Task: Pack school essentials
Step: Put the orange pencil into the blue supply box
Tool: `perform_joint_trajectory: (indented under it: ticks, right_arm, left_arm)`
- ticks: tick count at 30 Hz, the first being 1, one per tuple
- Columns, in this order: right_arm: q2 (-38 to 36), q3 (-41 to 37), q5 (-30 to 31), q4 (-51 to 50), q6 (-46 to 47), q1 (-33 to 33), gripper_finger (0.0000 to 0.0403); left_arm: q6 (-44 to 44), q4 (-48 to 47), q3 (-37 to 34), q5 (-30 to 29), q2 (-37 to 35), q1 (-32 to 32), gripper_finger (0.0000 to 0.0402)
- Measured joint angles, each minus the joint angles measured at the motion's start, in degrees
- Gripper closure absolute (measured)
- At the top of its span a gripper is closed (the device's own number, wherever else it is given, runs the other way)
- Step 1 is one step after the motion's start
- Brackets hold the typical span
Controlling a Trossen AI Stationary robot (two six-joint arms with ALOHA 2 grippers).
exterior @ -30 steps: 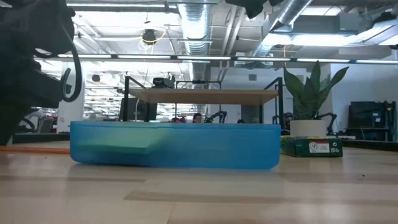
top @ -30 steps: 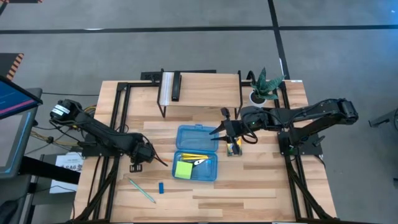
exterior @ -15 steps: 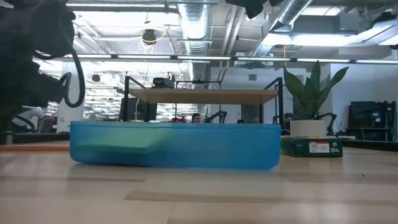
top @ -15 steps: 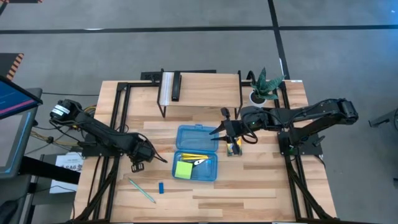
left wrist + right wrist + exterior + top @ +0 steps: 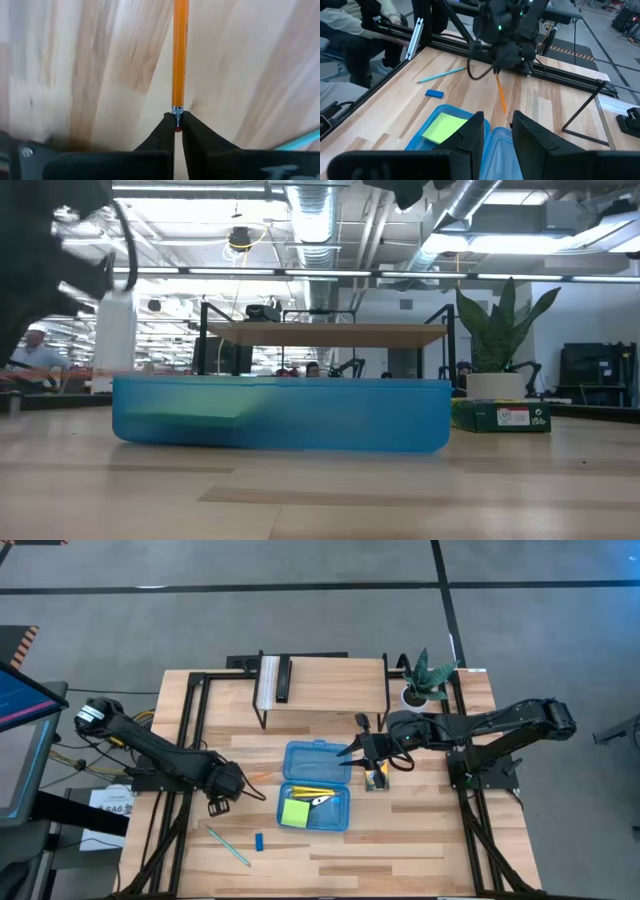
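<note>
I saw the blue case point(image 5: 316, 788) w/ sticky-note pad point(image 5: 294, 812) & pencils inside. Left gripper point(image 5: 178, 131) had clamped the orange pencil point(image 5: 180, 55) & lifted it since before; right gripper point(image 5: 496, 131) sat part-open, empty.

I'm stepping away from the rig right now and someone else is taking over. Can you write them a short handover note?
Left pincer: shut on the orange pencil at its eraser end, left of the blue case.
Right pincer: parked at the case's open lid; grip unclear.
Done: sticky-note pad and a yellow pencil lie in the case.
Left: held pencil, light-blue pencil and blue eraser on the table, crayon box beside the case.
</note>
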Motion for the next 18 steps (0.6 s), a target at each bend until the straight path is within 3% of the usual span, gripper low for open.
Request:
perform_joint_trajectory:
  ticks: [7, 10, 18]
  right_arm:
    - [0.00, 0.00, -0.02, -0.01, 0.00, -0.02, 0.0283]
    - [0.00, 0.00, -0.02, 0.07, 0.00, -0.02, 0.0283]
    - [0.00, 0.00, -0.17, 0.58, 0.00, 0.02, 0.0283]
  left_arm:
    - [1.44, 0.47, 6.46, -5.26, -1.86, -1.30, 0.0401]
    - [5.68, 5.03, 9.45, -6.92, -0.75, -1.32, 0.0401]
    - [20.81, 9.79, 17.31, -7.90, 10.59, 2.95, 0.0401]
